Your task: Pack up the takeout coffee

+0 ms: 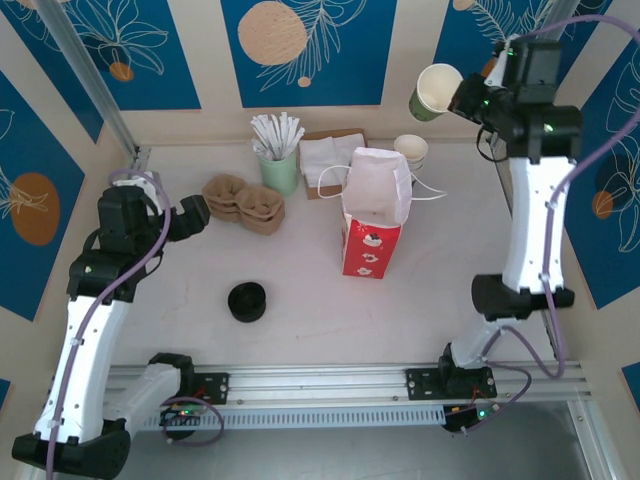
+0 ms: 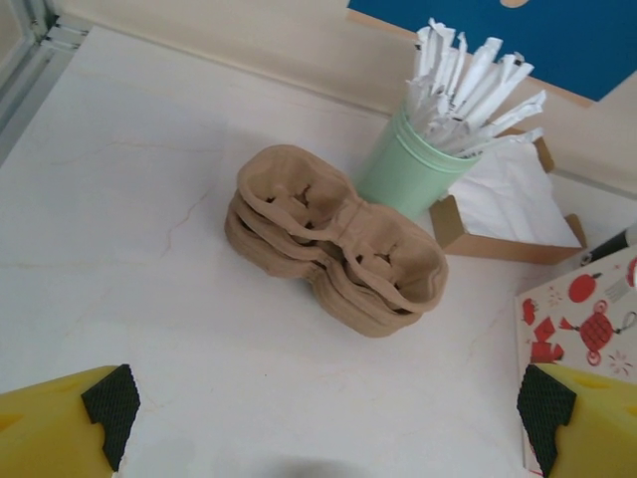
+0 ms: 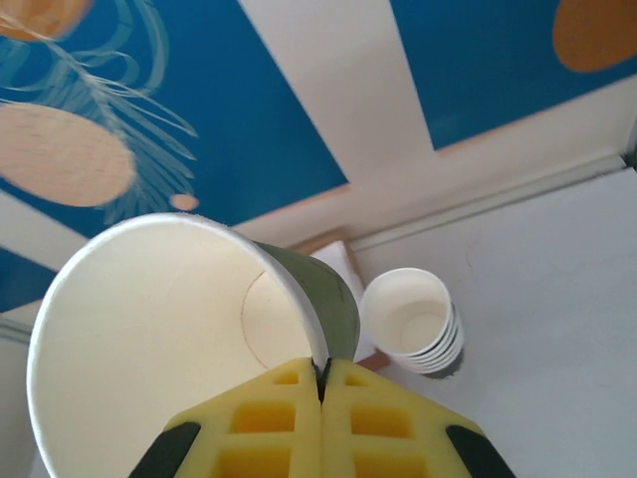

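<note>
The bench (image 1: 300, 340) carries everything but the task's thing. The red-and-white paper bag (image 1: 372, 240) stands upright near its middle with the mouth open. The olive-green cup (image 1: 435, 90) is held in the air above the back right corner, well apart from the bag and higher than it, roughly upright with the mouth facing up. No lid is seen on it, and in the wrist view its white inside (image 3: 149, 329) looks empty.

The right hand (image 3: 320, 373) is pinched tight on the cup's thin wall at the rim, one finger inside and one outside. The left hand (image 2: 328, 408) is spread wide with nothing in it, and hovers near the stacked brown cup carriers (image 2: 333, 239), beside the mint holder of wrapped straws (image 2: 408, 169).

The step is judged to be the carrying of a single cup away from the stack of white cups (image 3: 413, 319). A pinch on one wall can be expected to crease the paper and let the cup swing, so the wrist is best levelled before any descent. The cup should be kept upright and lowered slowly onto bare bench near the low black disc (image 1: 247, 301). The bag's loose handles should be given a wide berth, since a brush could topple the bag.
</note>
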Tool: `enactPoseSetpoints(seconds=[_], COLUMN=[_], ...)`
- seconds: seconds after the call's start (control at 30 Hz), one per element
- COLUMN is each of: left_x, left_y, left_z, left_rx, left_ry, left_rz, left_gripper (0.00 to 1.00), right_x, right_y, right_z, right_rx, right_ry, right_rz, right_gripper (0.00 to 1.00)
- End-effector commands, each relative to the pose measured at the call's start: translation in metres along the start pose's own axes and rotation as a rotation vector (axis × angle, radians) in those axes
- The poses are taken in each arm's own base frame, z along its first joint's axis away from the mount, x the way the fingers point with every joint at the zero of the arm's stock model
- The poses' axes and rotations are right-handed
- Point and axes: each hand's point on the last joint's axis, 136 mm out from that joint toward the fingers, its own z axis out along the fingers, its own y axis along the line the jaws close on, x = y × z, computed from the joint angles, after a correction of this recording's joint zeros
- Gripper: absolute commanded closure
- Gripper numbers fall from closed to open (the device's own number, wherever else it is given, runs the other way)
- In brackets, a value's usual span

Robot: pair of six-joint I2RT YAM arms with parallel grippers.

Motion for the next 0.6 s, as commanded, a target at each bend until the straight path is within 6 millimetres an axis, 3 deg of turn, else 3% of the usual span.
enactPoseSetpoints(seconds=[0.0,0.13,0.3,0.43,0.57], left_x=[0.0,0.005,0.017,0.032,0.055], left_y=[-0.013,-0.022,-0.029,-0.028,-0.02], left_z=[-0.016,-0.022,-0.027,-0.028,-0.022], left_rx=[0.076,0.129,0.178,0.19,0.176], left_ry=[0.01,0.032,0.079,0.127,0.173], left_rz=[-0.006,-0.008,-0.017,-0.027,-0.029], left_gripper=[0.02,0.04,0.08,0.1,0.1], right_x=[0.023,0.051,0.103,0.167,0.233], right_y=[0.02,0.054,0.102,0.135,0.151], right_z=[-0.025,-0.065,-0.107,-0.125,-0.129], right_rx=[-0.109,-0.283,-0.472,-0.592,-0.602], right_ry=[0.074,0.142,0.252,0.407,0.513], right_rz=[0.009,0.005,-0.064,-0.116,-0.206], right_gripper=[1.0,1.0,1.0,1.0,1.0])
